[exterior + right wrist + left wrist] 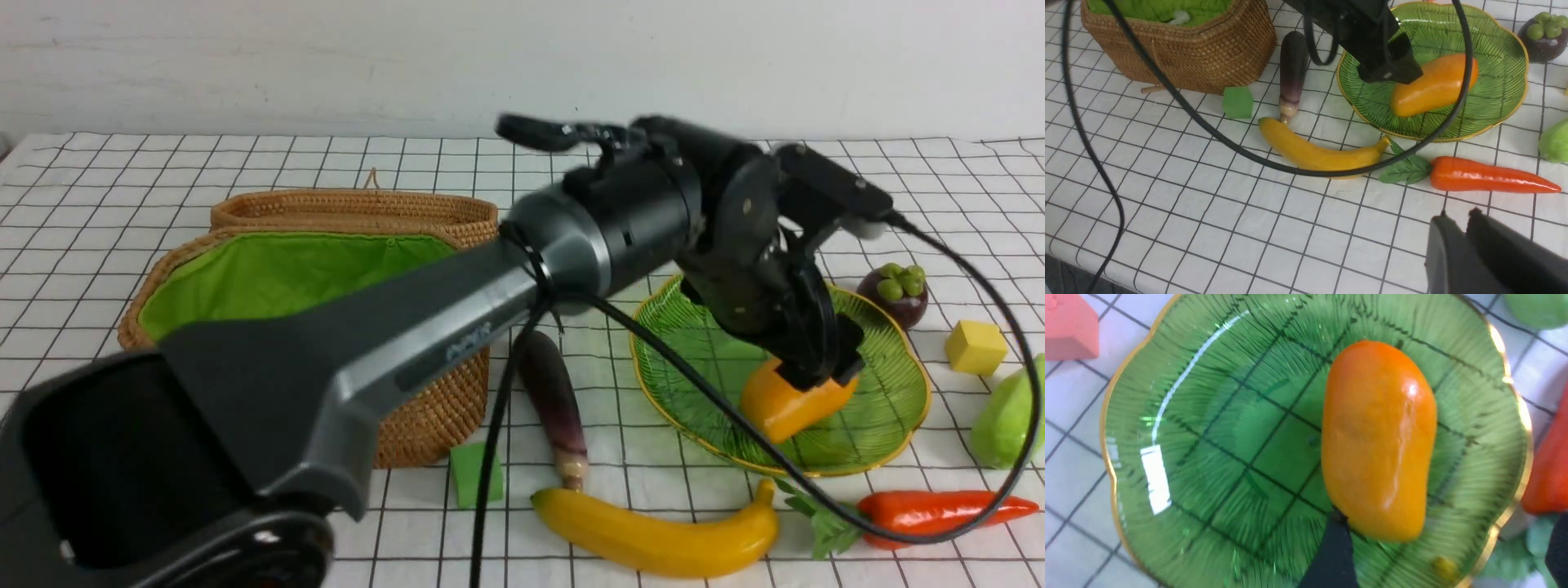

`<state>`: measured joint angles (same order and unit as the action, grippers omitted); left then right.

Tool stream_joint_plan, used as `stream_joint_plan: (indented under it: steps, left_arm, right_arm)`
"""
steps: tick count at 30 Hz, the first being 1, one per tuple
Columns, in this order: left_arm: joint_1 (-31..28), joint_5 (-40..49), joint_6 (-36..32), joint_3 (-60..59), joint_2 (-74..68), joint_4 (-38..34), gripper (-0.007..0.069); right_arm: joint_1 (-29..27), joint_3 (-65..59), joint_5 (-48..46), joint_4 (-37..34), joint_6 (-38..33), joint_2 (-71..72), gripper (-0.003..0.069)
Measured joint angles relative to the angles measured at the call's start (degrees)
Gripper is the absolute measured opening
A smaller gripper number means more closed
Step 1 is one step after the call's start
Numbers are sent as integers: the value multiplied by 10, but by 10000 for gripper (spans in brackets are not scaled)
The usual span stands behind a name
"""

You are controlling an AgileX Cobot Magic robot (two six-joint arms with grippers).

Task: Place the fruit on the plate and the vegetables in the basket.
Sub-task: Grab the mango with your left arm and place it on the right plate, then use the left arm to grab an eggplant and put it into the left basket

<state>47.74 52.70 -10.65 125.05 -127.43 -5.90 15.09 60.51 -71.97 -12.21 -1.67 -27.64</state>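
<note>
An orange-yellow mango (788, 408) (1378, 441) lies on the green leaf-shaped plate (890, 408) (1229, 457). My left gripper (816, 367) (1445, 555) hangs over it, open wide, one finger by the mango's end. The banana (653, 535) (1310, 151) and carrot (939, 508) (1486, 177) lie in front of the plate. The eggplant (555, 400) lies between plate and basket (286, 278). The mangosteen (894, 294) and pale green gourd (1008, 416) sit right of the plate. My right gripper (1457, 214) is shut and holds nothing, above bare cloth near the carrot.
A green cube (476, 474) sits by the basket's front corner, a yellow cube (976, 347) right of the plate, and a pink cube (1069, 330) beside the plate. The left arm's black cable (735, 416) loops over the banana and carrot. The basket's lid stands open behind it.
</note>
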Motion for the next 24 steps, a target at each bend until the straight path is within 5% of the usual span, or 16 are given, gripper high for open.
stream_joint_plan:
  steps: [3, 5, 9, 11, 18, 24]
  left_arm:
    - [0, 70, 39, 1, 42, -1, 518]
    - [0, 153, 95, 1, 88, 10, 367]
    - [0, 184, 177, -9, 158, 46, 62]
    - [0, 184, 205, -38, 193, 53, -13]
    - [3, 187, 254, -211, 237, 47, 0]
    - [3, 162, 342, -238, 140, 115, 234]
  right_arm:
    - [0, 0, 0, 0, -5, 0, 90]
    - [0, 0, 0, -1, -7, 0, 90]
    - [0, 0, -1, -9, -8, 0, 90]
    - [0, 0, -1, -10, -10, 0, 90]
    - [0, 0, -4, -11, -26, 0, 91]
    - [0, 0, -4, -11, -43, 0, 91]
